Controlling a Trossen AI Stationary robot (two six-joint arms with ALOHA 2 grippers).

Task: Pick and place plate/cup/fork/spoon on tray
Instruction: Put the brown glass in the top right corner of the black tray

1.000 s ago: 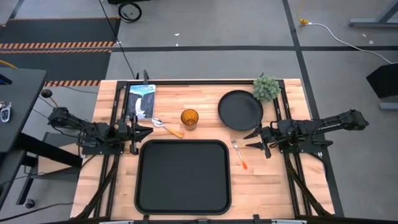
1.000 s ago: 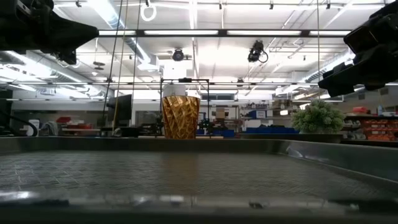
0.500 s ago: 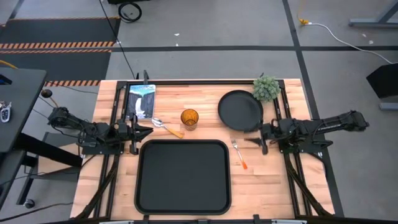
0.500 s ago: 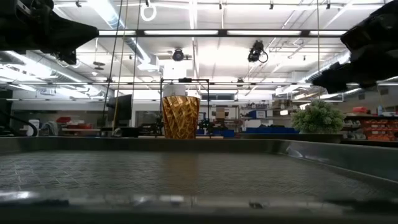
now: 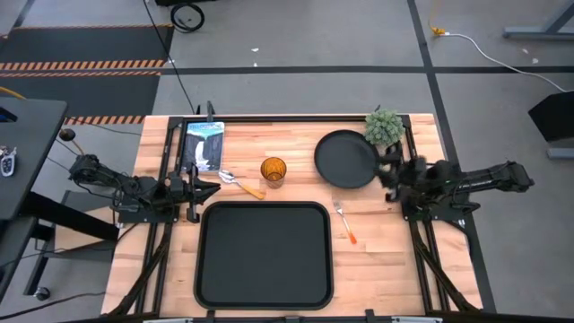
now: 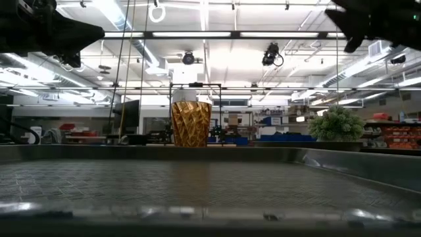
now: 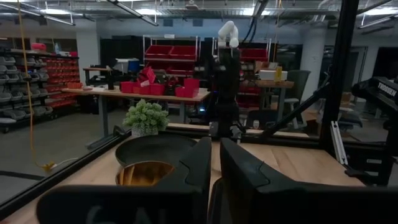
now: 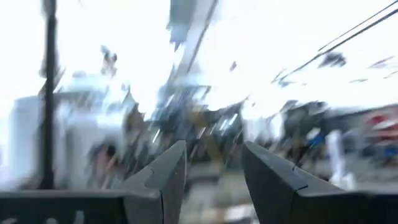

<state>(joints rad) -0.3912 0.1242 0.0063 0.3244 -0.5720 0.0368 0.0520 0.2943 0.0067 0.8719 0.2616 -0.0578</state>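
The black tray [image 5: 265, 254] lies at the table's near middle. Beyond it stand the amber cup [image 5: 273, 170] and, to its right, the round black plate [image 5: 346, 159]. The spoon [image 5: 240, 184] lies left of the cup; the fork [image 5: 345, 221] lies between the tray and my right arm. My left gripper [image 5: 206, 190] hovers by the tray's far left corner, its fingers [image 7: 199, 168] nearly together, nothing between them. My right gripper [image 5: 388, 170] is raised beside the plate's right rim, tipped upward and open [image 8: 214, 168], holding nothing.
A small potted plant [image 5: 384, 127] stands at the far right, just behind the plate. A picture card [image 5: 203, 144] lies at the far left. Black frame rails run along both table sides. Bare wood shows right of the tray, around the fork.
My right gripper has risen and tipped its fingers upward, swinging from above the fork toward the table's far edge, next to the plate's right rim. It has stayed open. Nothing on the table has moved.
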